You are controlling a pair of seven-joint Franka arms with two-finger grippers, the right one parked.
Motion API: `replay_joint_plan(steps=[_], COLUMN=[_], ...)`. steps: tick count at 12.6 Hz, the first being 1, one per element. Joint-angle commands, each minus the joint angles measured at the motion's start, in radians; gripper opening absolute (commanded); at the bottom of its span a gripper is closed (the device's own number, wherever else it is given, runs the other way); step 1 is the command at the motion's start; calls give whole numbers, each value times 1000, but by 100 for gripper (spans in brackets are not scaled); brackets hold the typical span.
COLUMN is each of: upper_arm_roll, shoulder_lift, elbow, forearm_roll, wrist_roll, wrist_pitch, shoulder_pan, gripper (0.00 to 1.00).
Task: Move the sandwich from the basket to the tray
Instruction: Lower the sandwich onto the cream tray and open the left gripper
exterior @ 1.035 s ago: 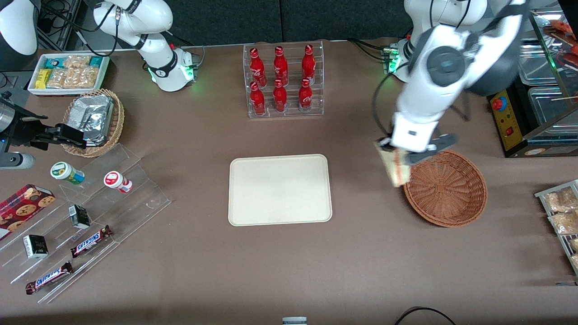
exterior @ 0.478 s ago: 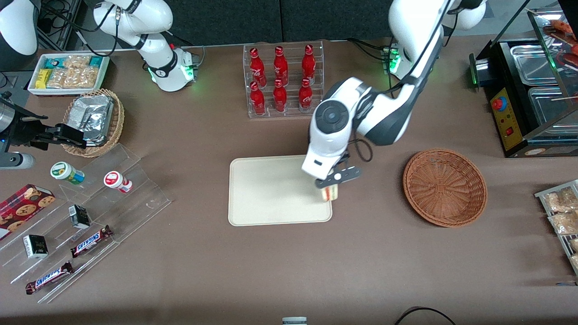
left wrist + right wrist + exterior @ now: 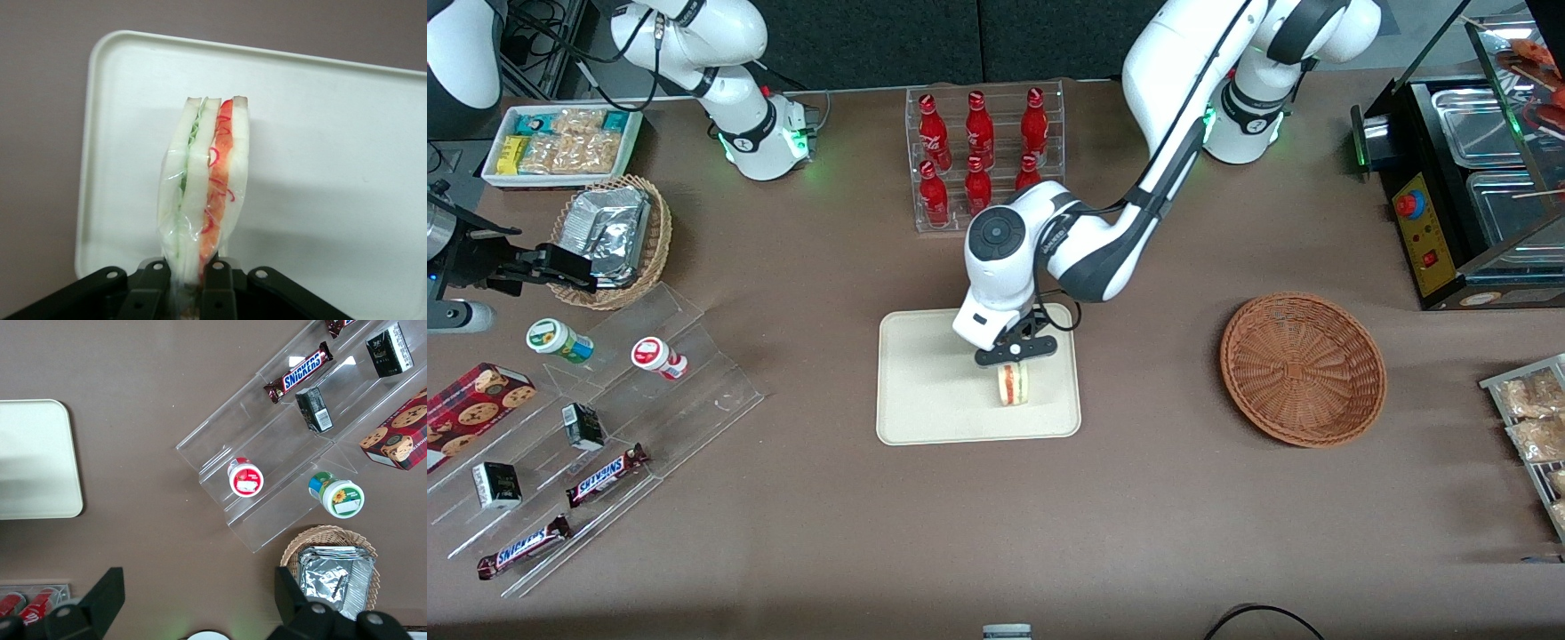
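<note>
Front view: gripper (image 3: 1015,354) clamps sandwich (image 3: 1013,384) over tray (image 3: 925,391)

Left arm (image 3: 1138,169) stretched low toward the front camera, wrist bent down, gripper (image 3: 1015,354) poised over the tray (image 3: 925,391), fingers (image 3: 217,283) clamped on the sandwich (image 3: 203,193).

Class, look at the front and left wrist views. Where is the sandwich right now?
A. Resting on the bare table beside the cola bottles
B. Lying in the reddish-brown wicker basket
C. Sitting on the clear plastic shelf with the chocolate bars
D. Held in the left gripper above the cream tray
D: the gripper is shut on the sandwich, which hangs over the tray, while the basket holds nothing.
</note>
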State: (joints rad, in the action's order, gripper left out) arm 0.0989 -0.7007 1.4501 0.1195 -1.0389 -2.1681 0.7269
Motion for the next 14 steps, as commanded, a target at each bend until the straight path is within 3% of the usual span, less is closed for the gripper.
replay_joint_plan(steps=[1, 8, 9, 10, 11, 14], upper_arm_roll=[-14, -18, -18, -18, -18, -18], shoulder_lift=[-40, -92, -95, -97, -95, -56], elbow=[-30, -30, -30, -30, -31, -40], forearm_roll=[23, 26, 26, 25, 25, 19], wrist_roll=[-20, -9, -9, -13, -15, -23], wrist_pitch=[-41, -111, -111, -111, -110, -49], shoulder_pan=[32, 34, 34, 34, 34, 32], gripper=[0, 2, 22, 58, 100, 100])
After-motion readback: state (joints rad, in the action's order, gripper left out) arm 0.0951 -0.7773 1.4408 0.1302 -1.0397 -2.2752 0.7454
